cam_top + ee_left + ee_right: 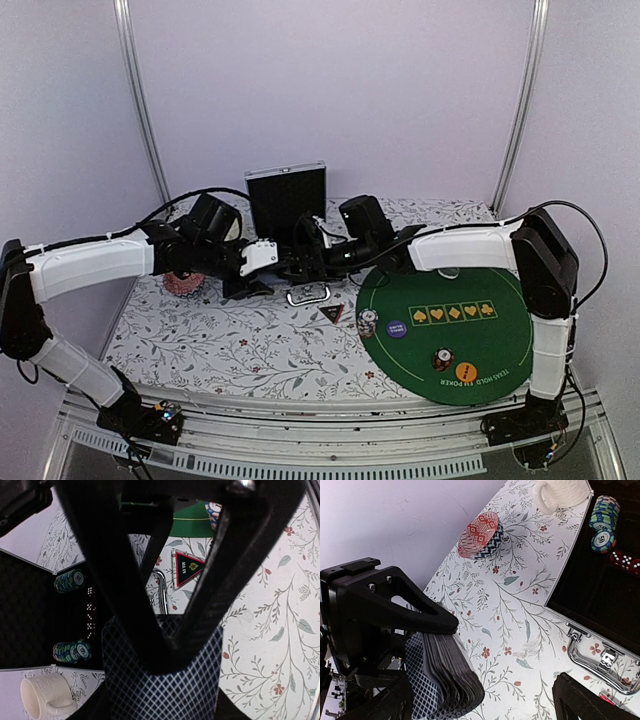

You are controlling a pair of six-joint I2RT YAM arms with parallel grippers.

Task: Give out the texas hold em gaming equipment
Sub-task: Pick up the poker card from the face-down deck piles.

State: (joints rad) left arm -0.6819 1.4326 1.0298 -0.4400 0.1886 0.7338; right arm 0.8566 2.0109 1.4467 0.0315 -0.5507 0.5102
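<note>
Cards point(160, 690) clamped; case point(27, 622) holds chips point(72, 651) (also dice point(90, 616)).

Overhead high, facing forward-down; both wrist views close, sharing case point(600, 595).

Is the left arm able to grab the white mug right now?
Probably not. The left gripper is shut on the deck of cards, so its fingers are full, though the mug sits close by.
</note>
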